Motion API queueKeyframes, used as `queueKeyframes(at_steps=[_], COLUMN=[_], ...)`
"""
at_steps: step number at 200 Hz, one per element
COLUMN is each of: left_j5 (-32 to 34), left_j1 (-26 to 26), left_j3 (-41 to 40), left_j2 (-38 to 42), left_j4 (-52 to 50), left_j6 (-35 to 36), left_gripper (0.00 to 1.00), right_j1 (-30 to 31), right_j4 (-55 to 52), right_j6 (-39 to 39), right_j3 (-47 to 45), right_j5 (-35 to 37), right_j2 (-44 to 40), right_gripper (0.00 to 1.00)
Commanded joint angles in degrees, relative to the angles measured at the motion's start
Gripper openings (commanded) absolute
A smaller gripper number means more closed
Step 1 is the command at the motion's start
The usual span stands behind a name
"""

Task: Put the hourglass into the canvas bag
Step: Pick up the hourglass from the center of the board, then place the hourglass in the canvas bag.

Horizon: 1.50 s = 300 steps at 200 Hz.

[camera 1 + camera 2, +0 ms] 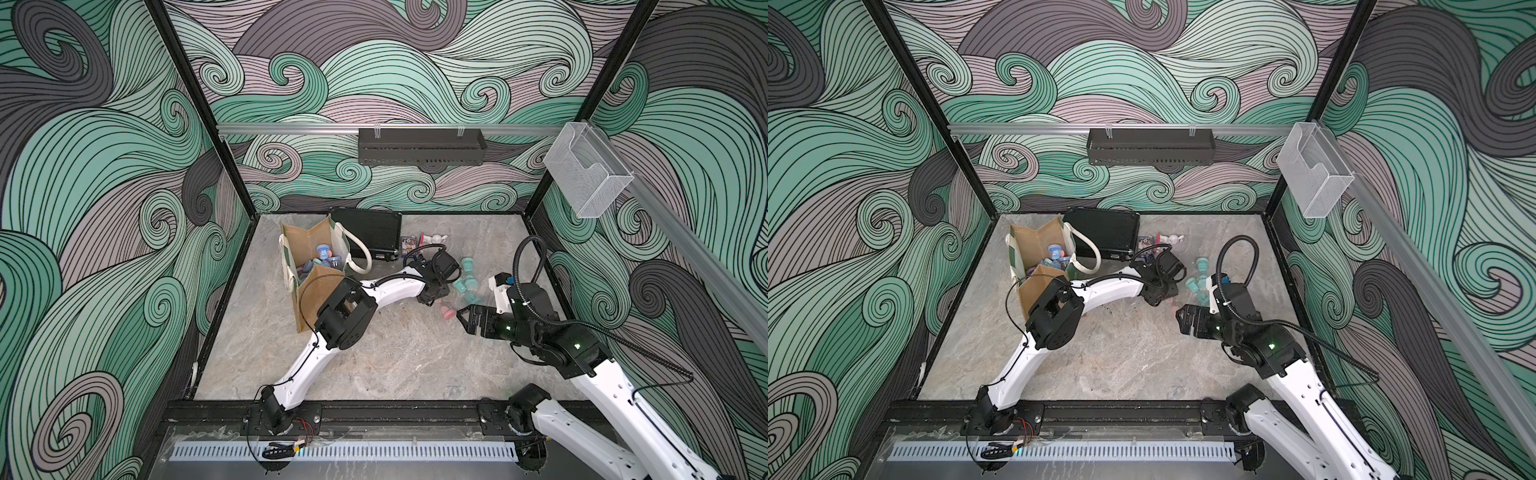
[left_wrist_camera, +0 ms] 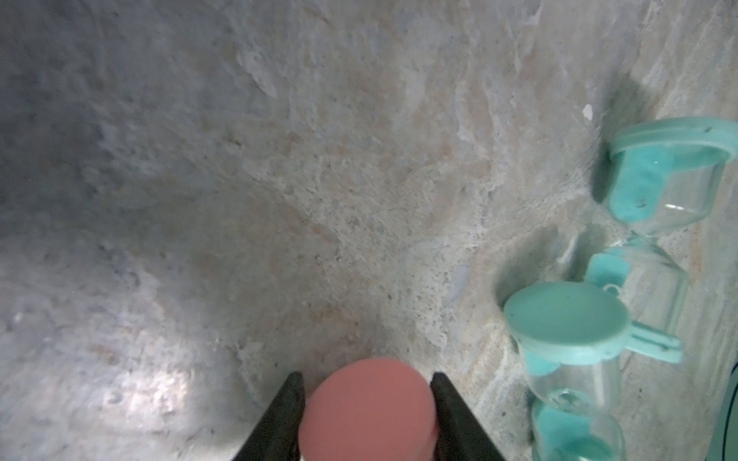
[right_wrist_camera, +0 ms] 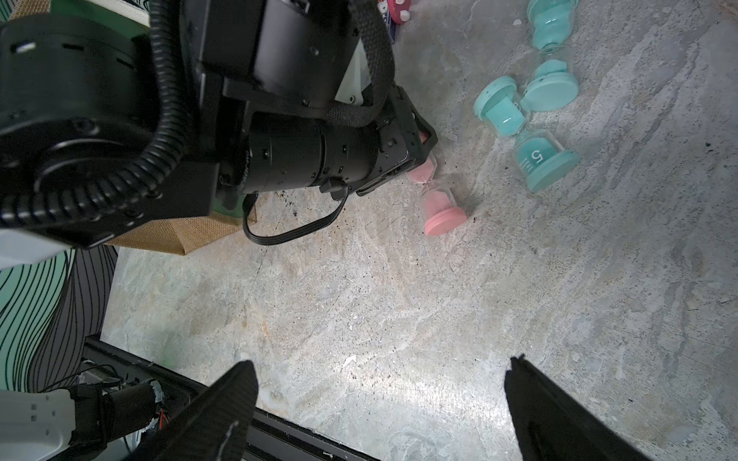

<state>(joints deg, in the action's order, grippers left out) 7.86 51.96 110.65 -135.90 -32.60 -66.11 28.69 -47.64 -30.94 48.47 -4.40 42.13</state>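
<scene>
A pink hourglass (image 3: 439, 207) lies tilted on the stone table, one cap resting on the surface. Its other end sits between the fingers of my left gripper (image 2: 367, 375), which is closing on the pink cap (image 2: 367, 411). In both top views the left gripper (image 1: 432, 297) reaches down right of the canvas bag (image 1: 316, 286), with the pink hourglass (image 1: 446, 312) just showing beyond it. The tan canvas bag (image 1: 1038, 282) stands upright and open at the back left with several hourglasses (image 1: 322, 257) inside. My right gripper (image 1: 463, 316) hovers open and empty (image 3: 381, 361) beside the pink hourglass.
Two teal hourglasses (image 1: 465, 282) lie close behind the pink one, also seen from the wrists (image 2: 567, 319) (image 3: 531, 103). A flat black case (image 1: 368, 232) lies near the back wall beside the bag. Small toys (image 1: 432, 239) sit right of it.
</scene>
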Motion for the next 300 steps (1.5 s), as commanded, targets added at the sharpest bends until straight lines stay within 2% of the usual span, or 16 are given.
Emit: queueKeyframes(at_steps=[1,52,98,125,150,167,204,249,300], left_j5=[2.4,5.3,14.8,20.6,26.8,28.7,29.9,29.5,27.8], left_j1=[0.7,0.0,-0.6,-0.8,-1.2,-2.0,-5.0,-11.4,-19.5], left_j3=[1.3,-2.5,-9.4,-15.9,-19.1,-20.6,-21.9,-24.9,-25.8], left_j2=[0.1,7.0,18.1,26.2,33.5,38.1,47.2,56.0,60.4], left_j4=[-2.0,0.4,1.9,6.2,6.1,6.3,4.0,2.4,-0.1], left_j6=[0.7,3.9,9.0,15.6,21.9,27.2,36.5,44.7,50.4], left_gripper=[0.42,0.34,0.31,0.31,0.29,0.28,0.25,0.23,0.23], right_j1=[-0.2,-0.1,0.0,0.8,2.8,5.0,9.5,13.5,16.5], right_j4=[0.8,2.3,5.0,6.8,9.3,11.3,16.9,26.0,33.0], right_j6=[-0.3,0.7,1.6,2.2,3.1,3.0,2.3,1.1,0.5], right_j3=[1.6,2.7,4.2,6.2,7.5,8.0,8.7,9.0,10.2], right_j5=[0.7,-2.0,-6.5,-9.0,-10.4,-10.6,-11.1,-14.0,-14.7], right_j2=[0.2,1.6,3.2,5.6,7.5,9.0,12.7,17.1,22.3], right_gripper=[1.00,1.00,1.00,1.00,1.00,1.00,1.00,1.00,0.99])
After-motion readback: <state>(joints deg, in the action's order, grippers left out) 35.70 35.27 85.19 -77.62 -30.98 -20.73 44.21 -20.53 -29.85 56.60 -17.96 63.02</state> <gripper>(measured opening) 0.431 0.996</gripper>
